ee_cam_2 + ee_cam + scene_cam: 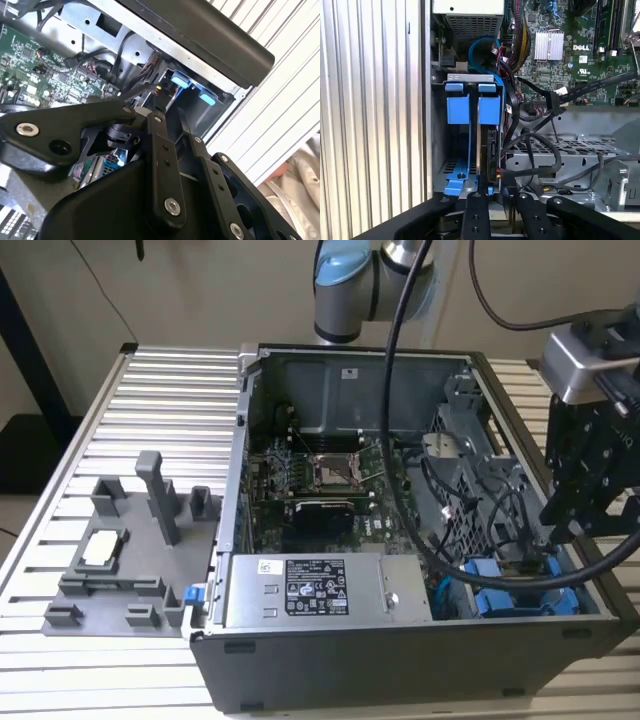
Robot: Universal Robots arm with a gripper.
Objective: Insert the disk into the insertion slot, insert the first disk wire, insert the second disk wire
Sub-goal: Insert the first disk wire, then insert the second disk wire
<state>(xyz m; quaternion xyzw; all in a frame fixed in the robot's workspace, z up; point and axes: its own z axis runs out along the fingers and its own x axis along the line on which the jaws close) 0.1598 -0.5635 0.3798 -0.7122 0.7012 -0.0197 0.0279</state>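
Little room between disk (490,150) and cables (512,117)

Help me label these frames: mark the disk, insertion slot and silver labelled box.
the disk (488,150): first wrist view, on its dark exposed edge.
the insertion slot (450,167): first wrist view, on its perforated grey wall.
the silver labelled box (300,586): exterior view, on its label.

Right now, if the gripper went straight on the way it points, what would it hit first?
Most likely the exposed end of the disk, standing in the insertion slot ahead of the gripper in the first wrist view. Black cables lie close beside; depth is unclear.
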